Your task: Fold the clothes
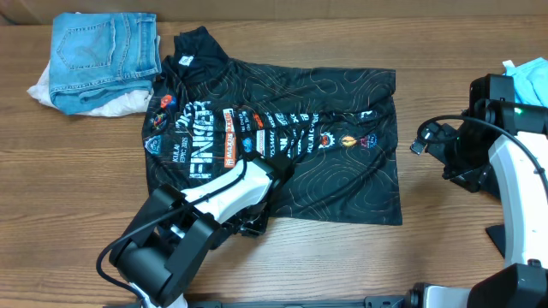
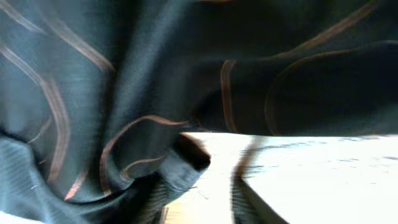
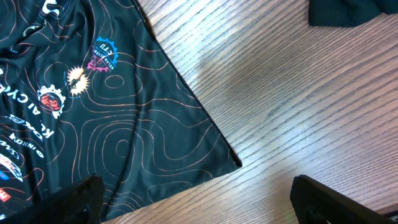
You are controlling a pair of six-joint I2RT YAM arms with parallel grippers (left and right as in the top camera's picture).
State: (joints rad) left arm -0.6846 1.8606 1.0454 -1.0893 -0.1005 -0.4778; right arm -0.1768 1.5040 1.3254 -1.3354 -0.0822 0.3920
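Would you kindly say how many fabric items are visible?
5: black jersey centre, denim top left, white cloth beneath it, teal piece right edge, black cloth at the right; others may be hidden.

Brown wood-grain table (image 1: 445,43), long straight grain, soft pale sheen of light across its surface

— What do I have on the counter (image 1: 445,51) there?
— I see folded blue jeans (image 1: 103,47) in the far left corner, lying on a white cloth (image 1: 44,87). At the right edge I see something light blue (image 1: 527,79), partly hidden. The counter is pale, grained wood.
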